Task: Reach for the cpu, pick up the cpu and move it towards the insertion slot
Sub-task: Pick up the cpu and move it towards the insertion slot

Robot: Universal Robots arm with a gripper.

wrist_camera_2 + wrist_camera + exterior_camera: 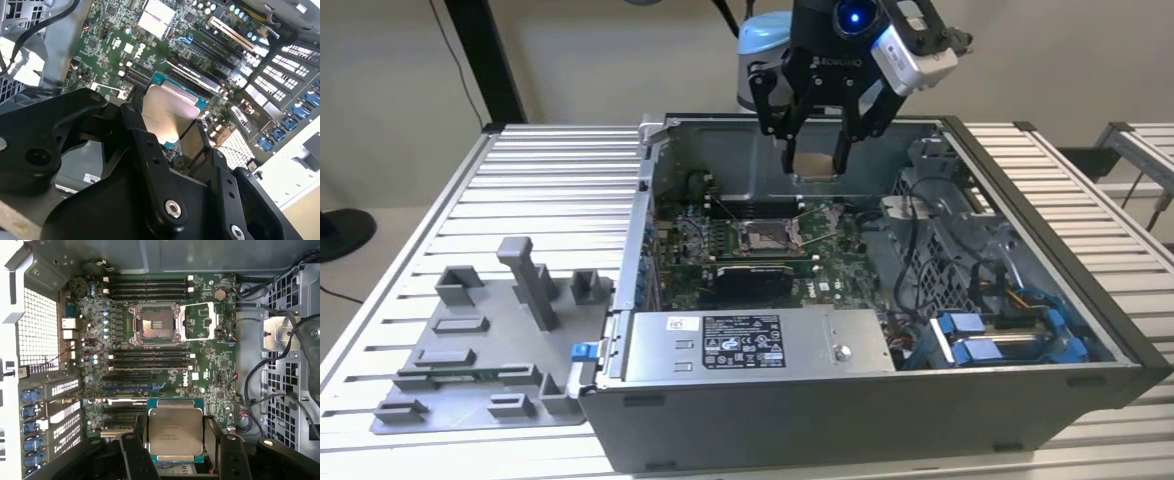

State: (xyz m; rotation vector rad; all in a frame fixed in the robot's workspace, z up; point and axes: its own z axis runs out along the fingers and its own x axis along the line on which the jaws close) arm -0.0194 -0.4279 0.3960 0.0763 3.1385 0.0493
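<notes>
My gripper (819, 165) hangs over the open computer case, shut on the cpu (818, 164), a thin flat square chip held by two opposite edges. In both wrist views the cpu (175, 431) (167, 112) shows its pale silver top between the black fingers (136, 440). The insertion slot (766, 235) is a square metal-framed socket on the green motherboard, below the gripper and a little toward the exterior view's left. In the first wrist view the insertion slot (155, 325) stands open with its frame lid folded aside, and the cpu hovers apart from it, above the expansion slots.
The case walls (654, 180) ring the motherboard. A power supply box (747, 345) fills the case's near side, cables and blue drive brackets (1001, 335) its right. A grey plastic tray with blocks (494, 350) lies on the slatted table to the left.
</notes>
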